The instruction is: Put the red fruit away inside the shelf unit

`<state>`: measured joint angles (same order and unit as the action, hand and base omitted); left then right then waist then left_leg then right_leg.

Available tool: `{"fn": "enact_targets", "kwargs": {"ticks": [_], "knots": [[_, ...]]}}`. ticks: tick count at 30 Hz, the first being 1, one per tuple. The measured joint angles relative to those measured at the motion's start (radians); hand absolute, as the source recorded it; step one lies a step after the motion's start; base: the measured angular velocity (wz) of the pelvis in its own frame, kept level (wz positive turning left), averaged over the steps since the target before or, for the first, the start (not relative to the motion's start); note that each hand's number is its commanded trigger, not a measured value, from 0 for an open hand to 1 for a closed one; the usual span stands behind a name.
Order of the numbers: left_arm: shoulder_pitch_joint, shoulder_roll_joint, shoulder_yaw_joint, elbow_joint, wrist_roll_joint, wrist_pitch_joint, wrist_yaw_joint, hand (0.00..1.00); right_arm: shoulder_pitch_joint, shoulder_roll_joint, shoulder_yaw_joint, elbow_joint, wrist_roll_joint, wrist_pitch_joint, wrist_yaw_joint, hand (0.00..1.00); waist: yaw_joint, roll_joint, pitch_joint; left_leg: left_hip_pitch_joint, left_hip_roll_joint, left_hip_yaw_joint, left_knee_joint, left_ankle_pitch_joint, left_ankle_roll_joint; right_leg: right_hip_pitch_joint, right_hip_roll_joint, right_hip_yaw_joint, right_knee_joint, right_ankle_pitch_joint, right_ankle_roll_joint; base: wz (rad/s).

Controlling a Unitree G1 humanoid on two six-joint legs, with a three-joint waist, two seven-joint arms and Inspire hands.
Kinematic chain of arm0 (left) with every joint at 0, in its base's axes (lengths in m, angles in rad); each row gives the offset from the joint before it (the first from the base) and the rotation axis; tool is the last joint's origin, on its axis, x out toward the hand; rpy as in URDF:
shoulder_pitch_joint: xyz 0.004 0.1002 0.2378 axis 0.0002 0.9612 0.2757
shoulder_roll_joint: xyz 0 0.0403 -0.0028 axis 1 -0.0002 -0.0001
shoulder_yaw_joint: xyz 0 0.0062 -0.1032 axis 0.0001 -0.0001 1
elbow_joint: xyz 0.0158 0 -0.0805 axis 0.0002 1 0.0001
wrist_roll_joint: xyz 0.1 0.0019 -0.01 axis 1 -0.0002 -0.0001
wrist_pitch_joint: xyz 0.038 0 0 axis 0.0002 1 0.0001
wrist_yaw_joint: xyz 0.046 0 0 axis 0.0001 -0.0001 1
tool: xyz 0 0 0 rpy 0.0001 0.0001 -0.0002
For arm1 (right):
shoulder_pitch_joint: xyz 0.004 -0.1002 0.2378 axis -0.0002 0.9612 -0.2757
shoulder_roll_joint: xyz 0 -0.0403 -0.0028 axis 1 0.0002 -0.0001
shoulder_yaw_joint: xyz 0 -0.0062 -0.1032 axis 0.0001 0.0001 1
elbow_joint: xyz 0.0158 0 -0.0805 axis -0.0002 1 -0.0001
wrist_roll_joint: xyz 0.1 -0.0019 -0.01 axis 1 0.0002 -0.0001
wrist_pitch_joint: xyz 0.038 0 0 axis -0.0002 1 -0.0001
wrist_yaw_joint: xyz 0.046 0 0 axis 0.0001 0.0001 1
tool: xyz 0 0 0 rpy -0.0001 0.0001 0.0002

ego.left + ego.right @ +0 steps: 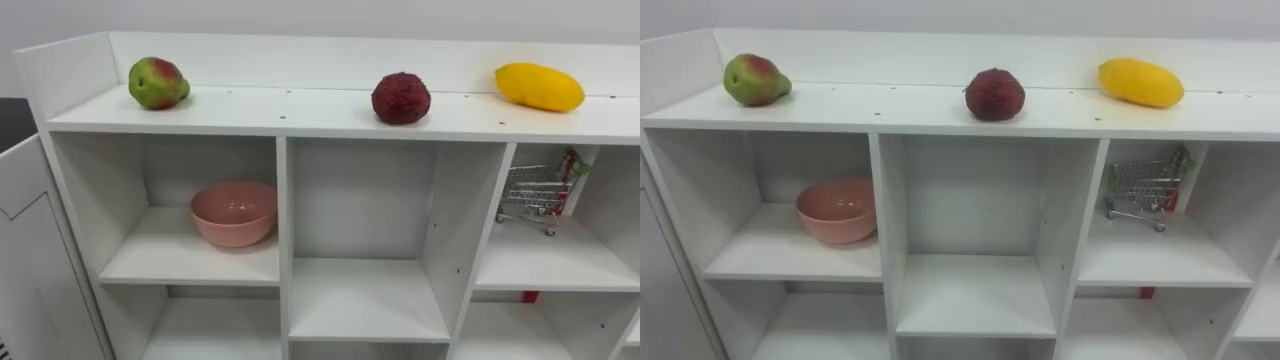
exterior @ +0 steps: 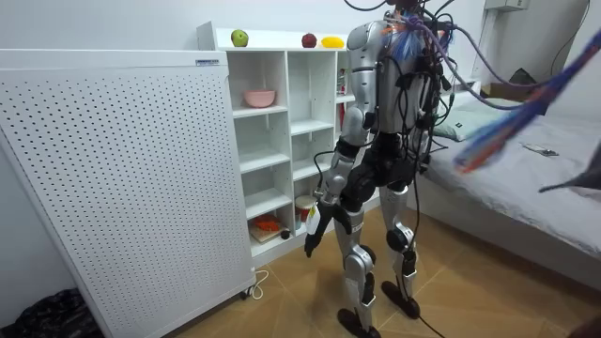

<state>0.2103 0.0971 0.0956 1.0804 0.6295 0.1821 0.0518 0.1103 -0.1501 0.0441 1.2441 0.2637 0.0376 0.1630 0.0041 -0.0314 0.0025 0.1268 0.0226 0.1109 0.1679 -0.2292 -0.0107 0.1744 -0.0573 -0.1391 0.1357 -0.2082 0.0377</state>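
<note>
The closet (image 1: 300,112) carries three fruits on its top, well apart: a green-red fruit (image 1: 157,83), a dark red fruit (image 1: 401,98) and a yellow mango (image 1: 539,87). Below, a pink bowl (image 1: 233,212) sits in the left compartment and a toy cart (image 1: 540,190) in the right. The left hand (image 2: 315,231) hangs by the thigh, fingers loose and empty. To grasp well, raise it clear of the top edge, then wrap one fruit squarely so it cannot roll.

Pink bowl (image 1: 233,212), yellow mango (image 1: 539,87)

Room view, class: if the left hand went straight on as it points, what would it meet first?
The left hand hangs pointing down, so probably the floor; depth is unclear.
</note>
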Motion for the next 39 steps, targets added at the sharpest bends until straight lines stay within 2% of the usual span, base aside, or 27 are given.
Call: {"fn": "enact_targets", "kwargs": {"ticks": [7,11,16,21,23,26,28,29,31,32,35,39], "knots": [[0.0,0.0,0.0,0.0,-0.001,-0.002,0.019,0.0,0.003,0.0,0.001,-0.004,0.026,-0.001,-0.011,0.0,0.0,0.005,-0.001,0.001,0.0,0.0,0.0,0.0,0.0,0.001,0.0,-0.001,0.0,0.0,0.0,0.0],[-0.001,0.0,0.002,0.0,-0.001,-0.026,0.032,0.0,0.009,0.001,-0.015,-0.002,0.09,-0.005,-0.022,0.0,-0.003,0.014,0.0009,0.004,-0.001,0.0,0.0,0.0,0.0,0.017,0.0,-0.001,-0.001,0.0,0.0,0.0],[0.0,-0.001,0.028,0.0,-0.001,-0.05,0.041,0.0,0.01,0.004,-0.072,0.007,0.126,-0.004,-0.054,0.0,-0.008,0.009,0.0043,0.013,-0.001,-0.001,0.0,0.0,0.0,0.019,0.0,-0.004,-0.001,0.0,0.0,-0.01],[0.001,-0.001,0.076,0.0,0.0,-0.069,0.07,0.0,-0.008,-0.006,-0.157,-0.036,0.134,0.001,-0.103,0.0,-0.004,-0.003,0.0028,0.019,-0.002,-0.001,0.001,0.0,0.0,0.017,0.001,0.002,0.0,0.0,0.0,-0.11],[0.002,-0.001,0.094,0.0,-0.001,-0.083,0.077,0.0,-0.024,-0.011,-0.229,-0.138,0.125,0.006,-0.151,0.0,-0.011,-0.011,0.0034,0.015,-0.003,0.0,0.001,0.0,0.0,0.016,0.001,0.004,0.0,0.0,0.0,-0.07],[0.009,0.007,0.118,0.0,-0.009,-0.1,0.095,0.0,-0.061,-0.024,-0.286,-0.299,0.141,0.002,-0.219,0.0,-0.013,-0.027,0.0013,0.019,-0.004,0.002,0.002,0.001,0.001,0.014,0.0,0.002,0.0,0.0,0.0,-0.01],[0.013,0.012,0.118,0.0,-0.008,-0.101,0.104,0.0,-0.083,-0.029,-0.303,-0.416,0.131,-0.017,-0.264,0.0,-0.013,-0.03,0.0014,0.019,-0.004,-0.001,0.002,0.0,0.001,0.015,0.0,0.001,0.0,0.0,0.0,0.0],[0.013,0.012,0.118,-0.003,-0.007,-0.1,0.114,0.0,-0.095,-0.036,-0.303,-0.497,0.122,-0.028,-0.293,0.0,-0.017,-0.028,-0.0006,0.018,-0.004,-0.001,0.002,0.0,0.001,0.015,0.0,0.0,0.0,0.0,0.0,0.04],[0.022,0.012,0.117,-0.014,-0.008,-0.1,0.121,0.0,-0.105,-0.046,-0.304,-0.613,0.113,-0.04,-0.324,0.0,-0.016,-0.029,0.0011,0.019,-0.004,-0.003,0.002,0.001,0.001,0.013,0.0,-0.002,0.0,0.0,0.0,0.05],[0.025,0.012,0.115,-0.014,-0.008,-0.1,0.127,0.0,-0.108,-0.045,-0.303,-0.697,0.087,-0.042,-0.344,0.0,-0.013,-0.032,-0.0008,0.017,-0.003,-0.002,0.002,0.001,0.001,0.009,0.001,0.0,0.001,0.0,0.0,0.0],[0.026,0.013,0.112,-0.013,-0.008,-0.101,0.138,0.0,-0.115,-0.046,-0.301,-0.852,0.007,-0.068,-0.383,0.0,0.0,-0.029,0.0,0.008,-0.003,-0.002,0.002,0.001,0.001,-0.003,0.001,0.002,0.002,0.0,0.0,-0.03],[0.027,0.012,0.111,-0.023,-0.004,-0.102,0.143,0.0,-0.12,-0.045,-0.299,-0.99,-0.044,-0.071,-0.43,0.0,0.008,-0.026,-0.0014,0.004,-0.003,-0.004,0.001,0.001,0.001,-0.003,0.001,0.0,0.003,0.0,0.0,0.02]]}}
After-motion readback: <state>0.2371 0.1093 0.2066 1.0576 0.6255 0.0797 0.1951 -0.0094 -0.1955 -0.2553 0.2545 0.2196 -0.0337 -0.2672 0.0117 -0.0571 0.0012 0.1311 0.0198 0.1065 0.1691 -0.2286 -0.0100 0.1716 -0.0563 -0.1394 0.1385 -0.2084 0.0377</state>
